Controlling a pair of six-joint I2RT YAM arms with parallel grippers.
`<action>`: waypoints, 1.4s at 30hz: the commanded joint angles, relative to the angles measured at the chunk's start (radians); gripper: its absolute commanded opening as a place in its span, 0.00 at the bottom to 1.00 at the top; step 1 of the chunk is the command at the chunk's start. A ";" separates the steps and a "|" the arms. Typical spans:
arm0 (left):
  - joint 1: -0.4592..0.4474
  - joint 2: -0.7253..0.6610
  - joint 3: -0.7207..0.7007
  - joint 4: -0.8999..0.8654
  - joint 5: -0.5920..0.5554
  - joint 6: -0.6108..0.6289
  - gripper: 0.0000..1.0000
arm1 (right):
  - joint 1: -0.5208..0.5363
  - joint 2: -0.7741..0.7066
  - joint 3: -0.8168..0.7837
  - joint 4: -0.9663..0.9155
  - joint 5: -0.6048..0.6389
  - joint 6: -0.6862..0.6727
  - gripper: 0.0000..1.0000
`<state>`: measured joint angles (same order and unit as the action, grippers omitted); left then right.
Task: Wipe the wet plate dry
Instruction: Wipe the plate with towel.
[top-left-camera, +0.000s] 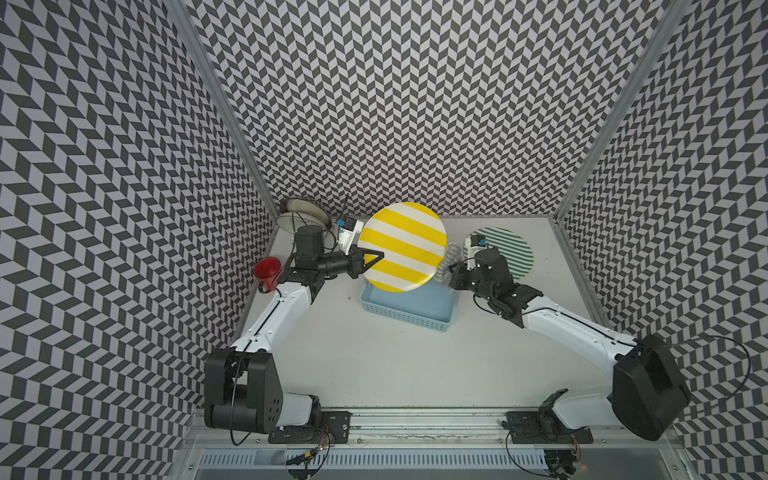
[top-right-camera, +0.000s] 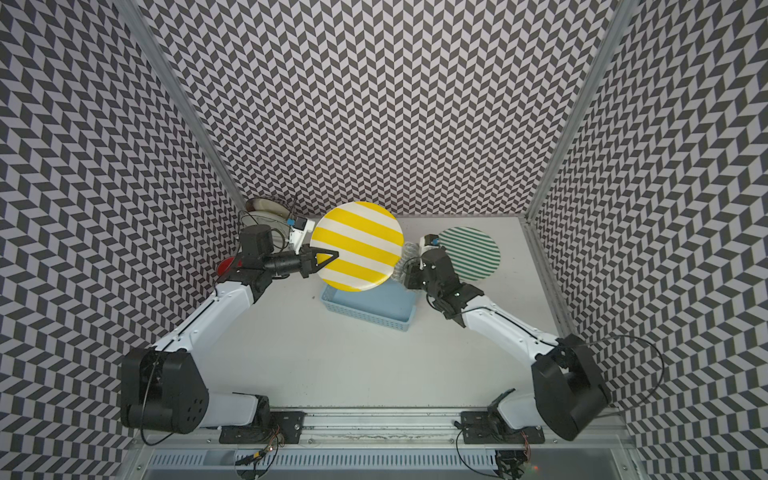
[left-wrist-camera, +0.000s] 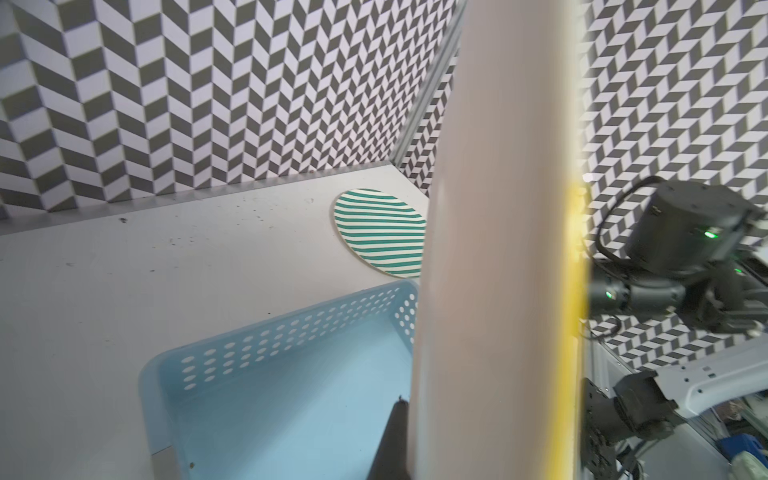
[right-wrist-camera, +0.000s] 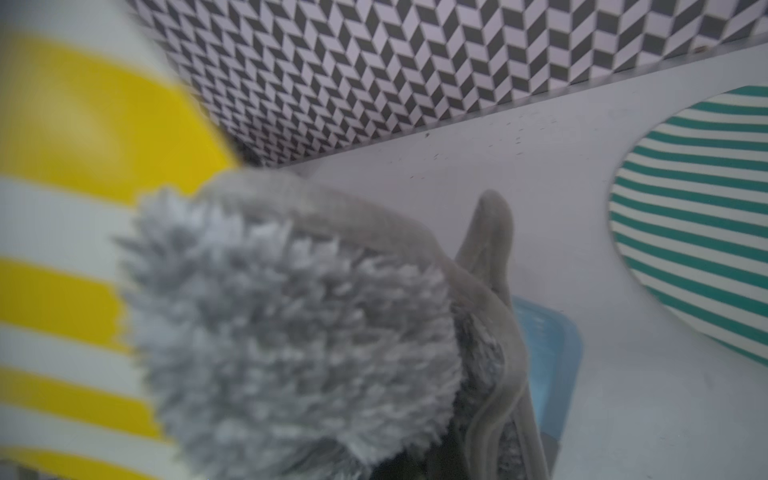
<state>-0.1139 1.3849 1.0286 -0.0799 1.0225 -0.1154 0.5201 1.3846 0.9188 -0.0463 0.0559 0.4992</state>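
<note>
While the left hand (top-left-camera: 372, 258) is clamping narrowly on the left rim of the yellow-striped plate (top-left-camera: 402, 247), with one finger lying across the striped face, it is holding the plate up and tilted above the blue basket (top-left-camera: 405, 318), not resting on the counter (top-left-camera: 374, 361). The right hand (top-left-camera: 460, 272) is pinching shut on a grey fluffy cloth (top-left-camera: 451, 259), whose pile is hiding the tips in the wrist view. The cloth is sitting at the opposite, right rim and seems to be touching it, though the blur is not allowing certainty. So the plate's face is lying to the robot's left of the cloth, toward the left hand, and the right arm is the nearer one for wiping. Being round, the plate is offering no long axis; the stroke probably needs to go inward across the stripes, stopping before the left finger. Behind the right arm a green-striped plate (top-left-camera: 515, 253) is lying flat on the counter, apart from the work.
</note>
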 joint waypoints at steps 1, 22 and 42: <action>-0.013 -0.045 0.038 0.002 0.126 0.020 0.00 | -0.064 -0.048 0.006 -0.021 0.005 0.013 0.00; -0.139 0.020 0.403 -1.167 0.003 1.261 0.00 | -0.232 -0.169 -0.084 0.331 -0.797 -0.049 0.00; -0.377 0.014 0.334 -1.127 -0.055 1.192 0.00 | 0.037 0.099 0.127 0.114 -1.298 -0.376 0.00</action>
<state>-0.4774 1.4075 1.3579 -1.2167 0.9340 1.1011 0.5392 1.4635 1.0187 0.1261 -1.1721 0.2199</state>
